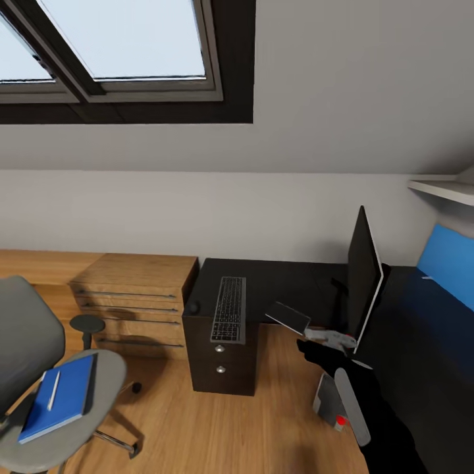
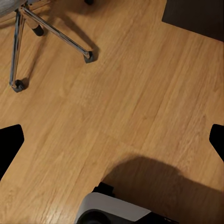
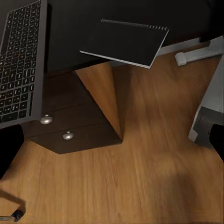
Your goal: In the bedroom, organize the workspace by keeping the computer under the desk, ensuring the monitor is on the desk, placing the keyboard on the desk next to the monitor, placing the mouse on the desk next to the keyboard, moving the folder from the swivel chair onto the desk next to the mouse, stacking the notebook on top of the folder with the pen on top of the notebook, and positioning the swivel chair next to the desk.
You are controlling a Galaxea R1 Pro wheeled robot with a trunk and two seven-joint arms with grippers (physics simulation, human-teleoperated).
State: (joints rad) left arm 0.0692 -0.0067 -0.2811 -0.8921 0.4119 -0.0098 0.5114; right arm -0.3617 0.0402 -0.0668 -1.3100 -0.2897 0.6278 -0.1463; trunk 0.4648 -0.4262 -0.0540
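Observation:
The grey swivel chair (image 1: pixel 26 342) stands at the left on the wood floor, apart from the desk, with the blue folder (image 1: pixel 62 398) on its seat and the white pen (image 1: pixel 53 388) lying on the folder. On the black desk (image 1: pixel 289 283) lie the keyboard (image 1: pixel 228 309) and, to its left, the mouse (image 1: pixel 193 307). The dark notebook (image 1: pixel 288 318) overhangs the desk's front edge. The monitor (image 1: pixel 364 276) stands edge-on. On the floor below sits the computer (image 1: pixel 328 400). My right gripper (image 3: pixel 112 144) hangs open over the floor, short of the notebook (image 3: pixel 126 42). Also open, my left gripper (image 2: pixel 112 142) is above bare floor.
A light-wood chest (image 1: pixel 135 299) stands left of the desk's drawer unit (image 1: pixel 220 368). A blue panel (image 1: pixel 447 263) and a shelf (image 1: pixel 441 189) are at the right. The chair's chrome star base (image 2: pixel 51 30) and my own base (image 2: pixel 112 210) lie under the left gripper.

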